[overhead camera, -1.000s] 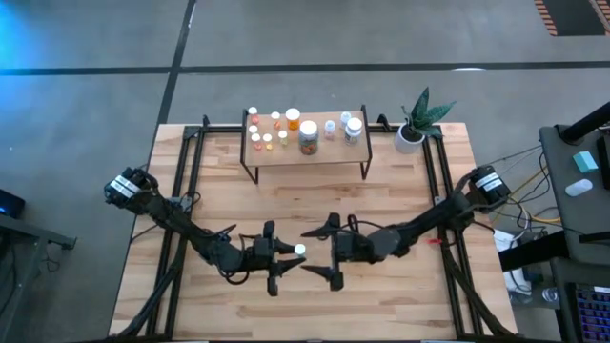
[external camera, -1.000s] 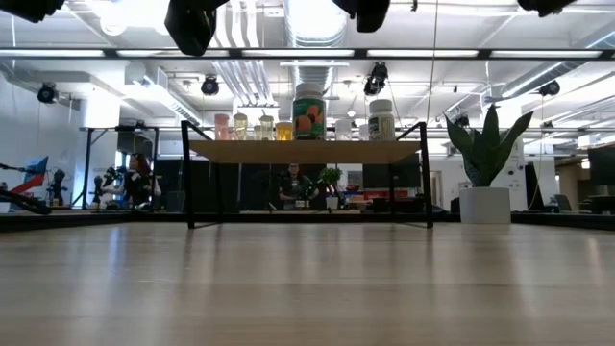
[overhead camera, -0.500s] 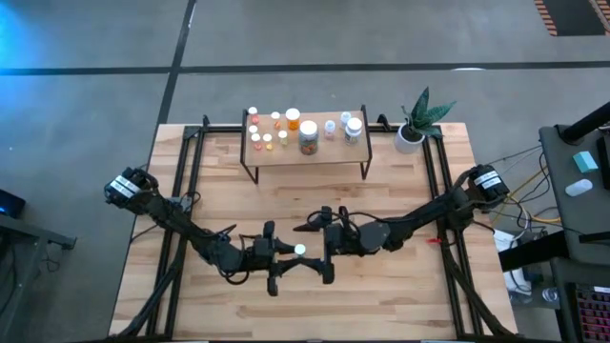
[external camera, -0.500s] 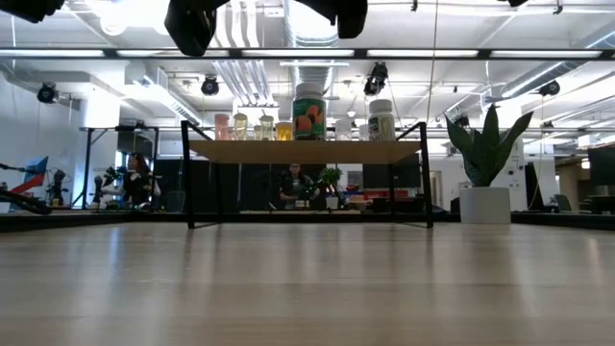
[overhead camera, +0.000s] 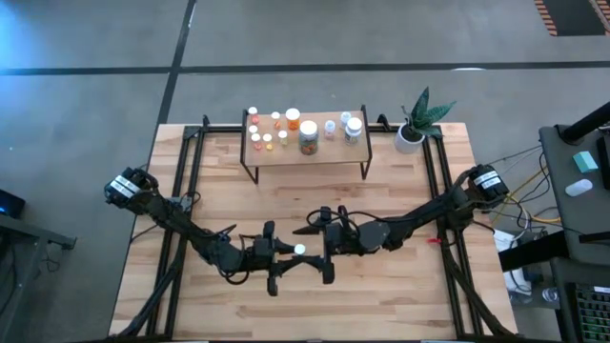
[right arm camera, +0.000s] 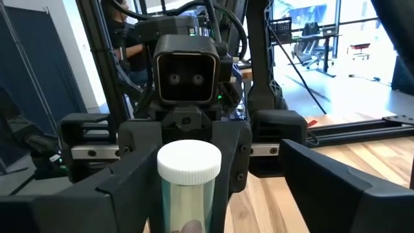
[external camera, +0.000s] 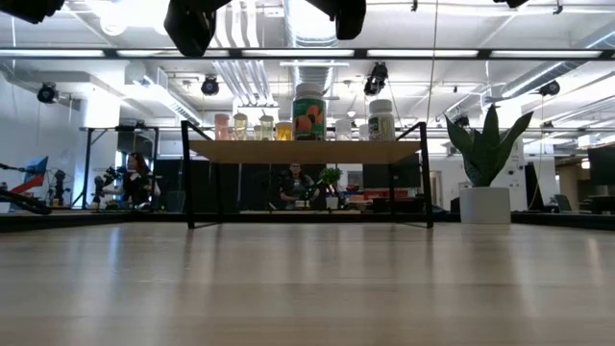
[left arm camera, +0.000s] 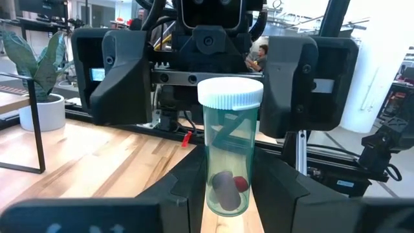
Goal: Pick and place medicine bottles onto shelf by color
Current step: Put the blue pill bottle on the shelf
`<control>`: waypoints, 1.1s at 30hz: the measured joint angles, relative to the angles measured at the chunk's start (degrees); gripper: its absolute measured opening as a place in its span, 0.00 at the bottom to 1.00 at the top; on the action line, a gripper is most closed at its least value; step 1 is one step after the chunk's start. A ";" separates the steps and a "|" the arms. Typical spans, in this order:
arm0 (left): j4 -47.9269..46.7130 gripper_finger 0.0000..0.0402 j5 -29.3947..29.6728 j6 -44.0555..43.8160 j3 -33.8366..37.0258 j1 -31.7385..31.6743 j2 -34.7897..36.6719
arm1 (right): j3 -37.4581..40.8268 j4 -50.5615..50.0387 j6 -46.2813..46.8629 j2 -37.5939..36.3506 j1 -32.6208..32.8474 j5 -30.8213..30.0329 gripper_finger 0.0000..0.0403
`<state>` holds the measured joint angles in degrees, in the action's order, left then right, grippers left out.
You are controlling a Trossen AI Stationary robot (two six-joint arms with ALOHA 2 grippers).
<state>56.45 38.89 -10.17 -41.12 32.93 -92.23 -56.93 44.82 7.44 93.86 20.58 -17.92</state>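
Note:
A clear, green-tinted vial with a white cap point(left arm camera: 229, 152) stands upright in my left gripper point(overhead camera: 294, 255), high above the middle of the table. A few pills lie at the vial's bottom. My right gripper point(overhead camera: 317, 252) faces it from the table's right, open. Its two fingers point(left arm camera: 119, 77) stand on either side of the vial's cap end, apart from it. The cap also shows in the right wrist view point(right arm camera: 189, 162). The shelf point(overhead camera: 305, 151) stands at the table's far side on thin black legs, with several bottles point(overhead camera: 308, 136) on top. My left gripper pinches the vial's lower body point(left arm camera: 226, 188) between its two fingers point(left arm camera: 184, 194), one on each side. The fingers come level from the table's left. The vial stands upright, cap up, lifted clear of the table.
A white pot with a green plant point(overhead camera: 415, 124) stands at the table's far right, beside the shelf. Black frame rails point(overhead camera: 181, 191) run along the table's left and right sides. In the low view the shelf point(external camera: 307, 151) shows far off, with bare tabletop before it.
My right gripper has moved toward the table's left, up to the vial held by my left gripper, so that its open fingers now stand on either side of the vial. It has stayed open. The vial has kept still.

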 joint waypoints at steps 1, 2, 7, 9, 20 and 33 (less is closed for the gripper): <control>0.01 0.22 0.00 0.00 0.02 0.00 0.00 | 0.00 0.00 -0.02 0.00 0.00 0.01 0.72; 0.00 0.22 0.02 0.02 0.02 0.00 0.00 | 0.00 0.00 -0.04 0.00 0.00 0.02 0.70; 0.01 0.22 0.04 -0.02 0.13 -0.04 0.00 | 0.00 -0.04 0.00 0.00 0.00 0.14 0.62; 0.02 0.22 0.07 -0.06 0.16 -0.04 0.00 | 0.00 -0.04 0.02 0.00 0.00 0.16 0.58; -0.01 0.22 0.38 -0.30 0.28 -0.04 0.00 | 0.00 -0.15 0.04 0.00 0.04 0.36 0.42; -0.05 0.47 1.49 -4.07 0.31 -0.35 0.02 | 0.02 -1.29 0.07 0.00 0.00 -0.25 0.29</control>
<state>56.40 40.38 -14.24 -40.82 32.58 -92.21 -56.90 43.53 7.52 93.86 20.58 -18.17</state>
